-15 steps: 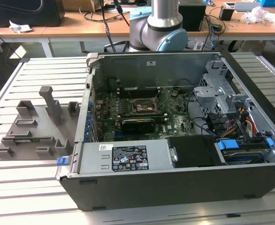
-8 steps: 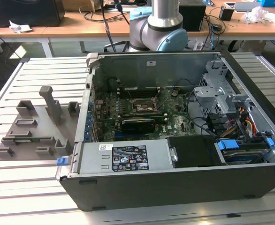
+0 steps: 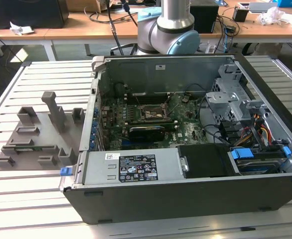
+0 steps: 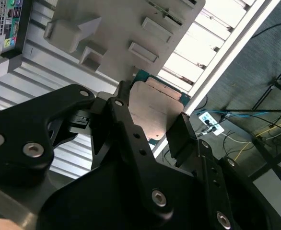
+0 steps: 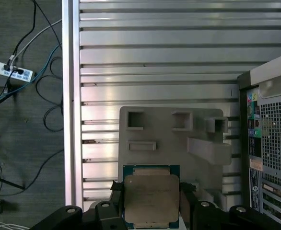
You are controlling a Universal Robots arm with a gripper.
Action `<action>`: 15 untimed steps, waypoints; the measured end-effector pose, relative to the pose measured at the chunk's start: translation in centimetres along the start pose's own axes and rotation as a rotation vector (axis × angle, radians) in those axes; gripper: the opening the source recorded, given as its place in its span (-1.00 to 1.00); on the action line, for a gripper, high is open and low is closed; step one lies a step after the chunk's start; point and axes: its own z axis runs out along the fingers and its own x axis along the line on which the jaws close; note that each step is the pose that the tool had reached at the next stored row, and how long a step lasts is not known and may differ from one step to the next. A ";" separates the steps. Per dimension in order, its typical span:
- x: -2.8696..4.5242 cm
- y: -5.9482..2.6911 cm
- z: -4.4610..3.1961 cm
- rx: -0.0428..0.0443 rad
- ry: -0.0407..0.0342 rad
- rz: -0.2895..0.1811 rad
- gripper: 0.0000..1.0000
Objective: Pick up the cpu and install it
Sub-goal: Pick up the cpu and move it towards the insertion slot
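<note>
The cpu (image 5: 151, 195) is a flat square chip with a metal top plate and a teal-green rim. It sits between the black fingers (image 5: 116, 192) of my gripper (image 5: 151, 203), which is shut on it. In the second wrist view the cpu (image 4: 156, 106) is clamped the same way in the gripper (image 4: 152, 123). It hangs in the air over the slatted table, with the grey holder tray (image 5: 174, 139) below it. The motherboard socket (image 3: 153, 113) lies inside the open computer case (image 3: 186, 129), with dark latch parts around it.
The grey holder tray (image 3: 36, 134) with its upright posts lies on the slatted metal table (image 3: 36, 199), at the exterior view's left of the case. The arm's base (image 3: 171, 30) stands behind the case. Drive cages and cables (image 3: 245, 119) fill the case's right side.
</note>
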 end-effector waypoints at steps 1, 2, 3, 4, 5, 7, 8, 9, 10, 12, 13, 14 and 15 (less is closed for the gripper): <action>0.00 0.00 -0.01 0.0000 0.0000 0.000 0.09; -0.02 0.00 -0.01 0.0000 0.0001 0.000 0.09; -0.08 -0.01 -0.02 0.0001 0.0002 0.000 0.09; -0.26 0.00 -0.01 0.0001 0.0002 0.000 0.09; -0.41 0.01 0.00 0.0001 0.0001 0.000 0.09; -0.87 0.02 0.01 0.0004 0.0001 0.000 0.09; -1.23 0.03 0.03 0.0004 0.0000 0.000 0.09; -1.51 0.04 0.03 0.0004 0.0001 0.000 0.09; -1.78 0.05 0.04 0.0004 0.0001 0.000 0.09; -2.46 0.06 0.05 0.0005 0.0002 0.000 0.09; -2.90 0.07 0.07 0.0004 0.0001 0.000 0.09; -3.21 0.08 0.08 0.0004 0.0001 0.000 0.09; -3.51 0.09 0.09 0.0004 0.0001 0.000 0.09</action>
